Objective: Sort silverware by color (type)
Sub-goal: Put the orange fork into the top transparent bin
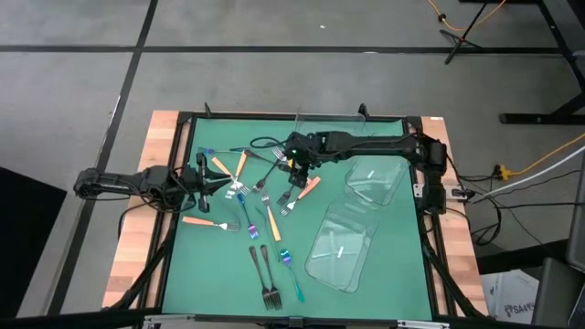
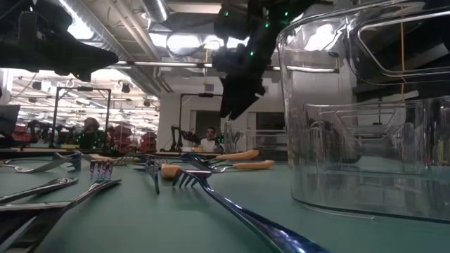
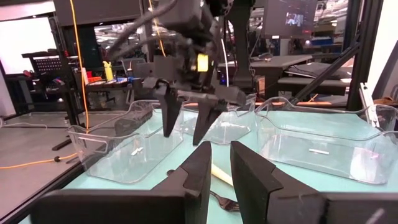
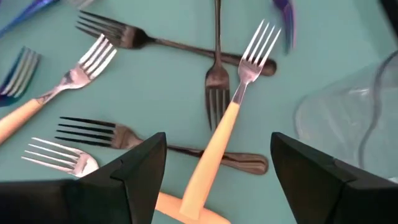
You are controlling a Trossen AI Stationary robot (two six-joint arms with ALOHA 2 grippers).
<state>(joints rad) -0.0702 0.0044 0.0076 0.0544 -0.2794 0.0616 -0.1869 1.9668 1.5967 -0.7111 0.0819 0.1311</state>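
Observation:
Several forks lie flat and scattered on the green mat [image 1: 384,283]: orange-handled ones [image 1: 203,221], dark ones [image 1: 265,274] and a blue-teal one [image 1: 291,270]. My right gripper [image 1: 294,174] hangs open above the middle cluster, tipped downward, clear of the mat [image 2: 235,98]. In its wrist view its two fingers stand wide on either side of an orange-handled fork [image 4: 221,134] that lies across a dark fork [image 4: 124,134], touching neither. My left gripper [image 1: 224,185] waits level at the mat's left side, its fingers [image 3: 221,165] a narrow gap apart with nothing between them.
Clear plastic trays stand on the mat's right half [image 1: 370,183], [image 1: 343,247], one big in the low view [image 2: 365,112]. More dark forks [image 4: 155,40] and a blue fork [image 4: 18,71] lie close around the right gripper. Wooden table edges [image 1: 137,238] frame the mat.

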